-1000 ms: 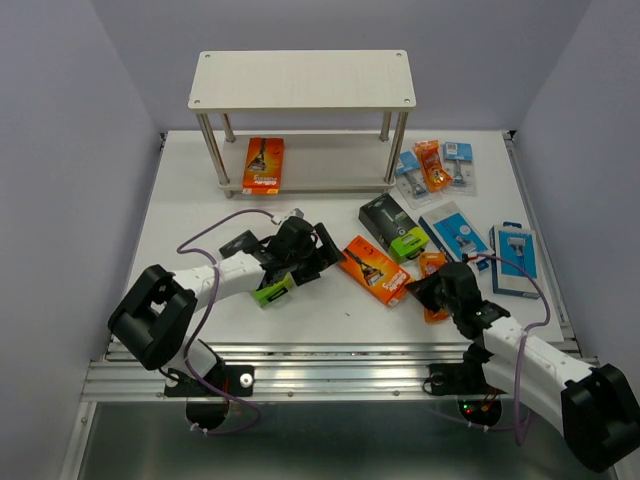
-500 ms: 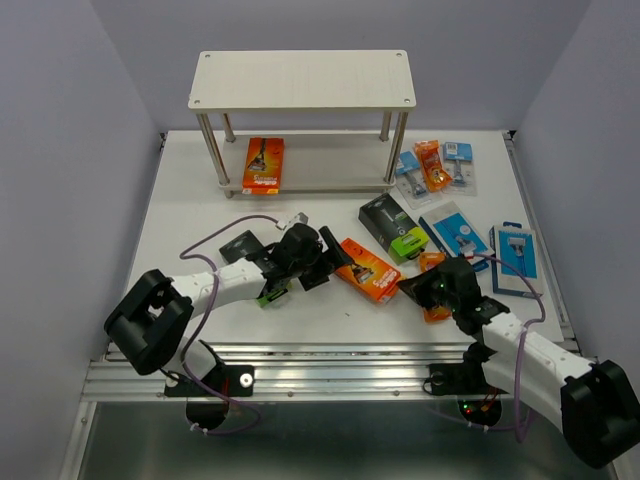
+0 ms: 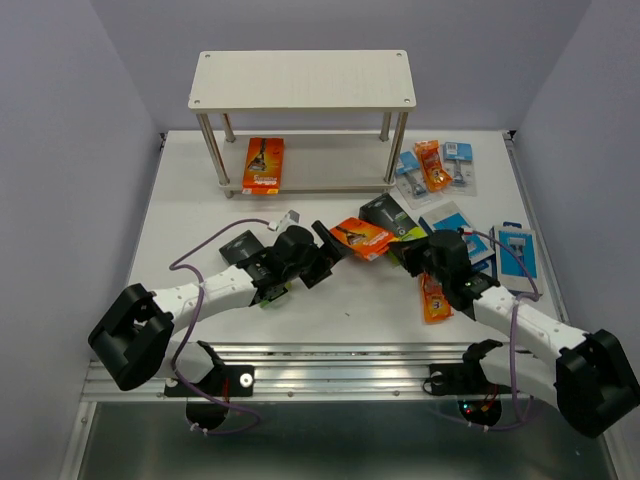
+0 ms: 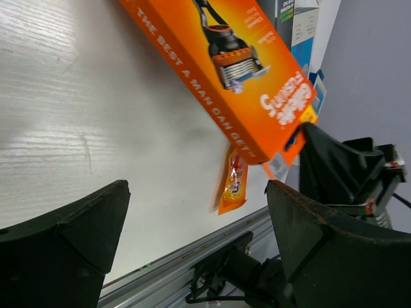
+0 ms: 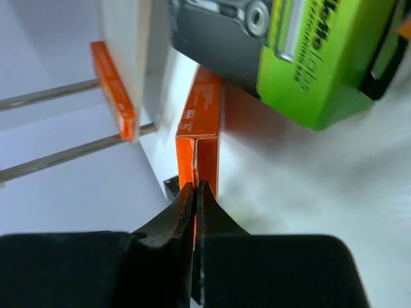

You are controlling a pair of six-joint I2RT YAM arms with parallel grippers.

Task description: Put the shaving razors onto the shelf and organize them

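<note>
- A flat orange pack lies on the table closest to the arm bases, just beside the right arm.
- A black-and-green box lies partly under the left arm, with only its ends showing.
- The left gripper points right with its fingers spread wide. They hold nothing, and the orange box sits just past their tips.
- The right gripper has its fingers pressed almost together, pinching a thin end edge of the orange box. The box is tilted between the two grippers, and I cannot tell whether its other end touches the table.
- A second black-and-green box lies just beyond the right gripper, close beside the orange box.
- Two blue boxes lie to the right of it.
- A cluster of small blister cards lies farther back, near the shelf's right posts.
- The shelf stands at the far side. An orange box on the shelf lies flat on the left end of the lower board.
</note>
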